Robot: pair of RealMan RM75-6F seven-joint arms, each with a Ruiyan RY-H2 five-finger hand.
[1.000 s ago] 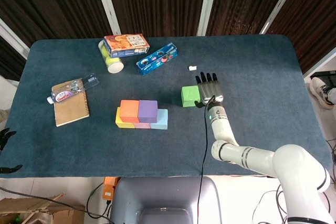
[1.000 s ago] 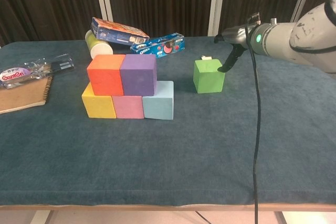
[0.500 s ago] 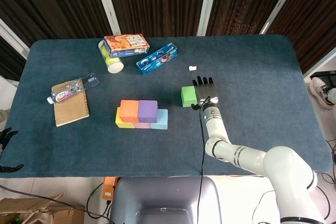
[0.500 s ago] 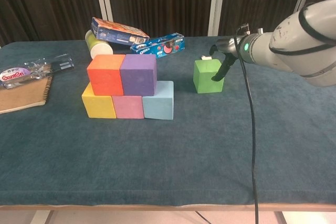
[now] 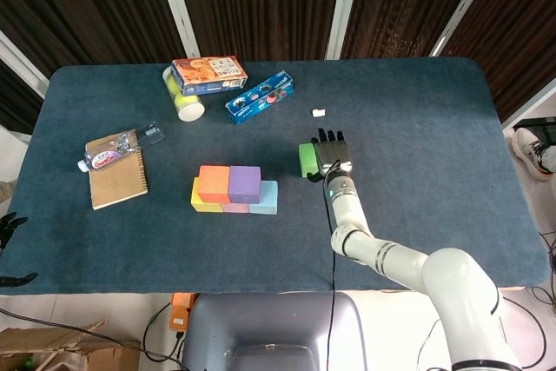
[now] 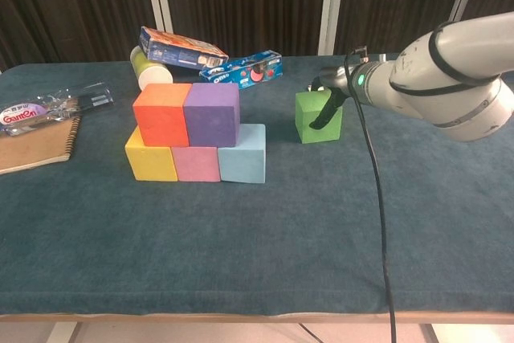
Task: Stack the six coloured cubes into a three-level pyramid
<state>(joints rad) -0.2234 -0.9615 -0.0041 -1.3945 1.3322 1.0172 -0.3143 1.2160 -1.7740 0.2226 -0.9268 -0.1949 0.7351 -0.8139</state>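
The right hand (image 6: pixel 325 102) is draping over the green cube (image 6: pixel 314 120), which is sitting on the worktop (image 6: pixel 337 222) right of the five-cube stack (image 6: pixel 197 132); whether its fingers are actually gripping, I cannot tell. A shallow hold risks dropping the cube onto the stack.

Right hand (image 5: pixel 331 153) reaches forward, palm down, fingers apparently curled downward.

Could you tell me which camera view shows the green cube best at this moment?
The chest view: the green cube shows its front face, with the right robot hand over it. The head view shows only a green sliver.
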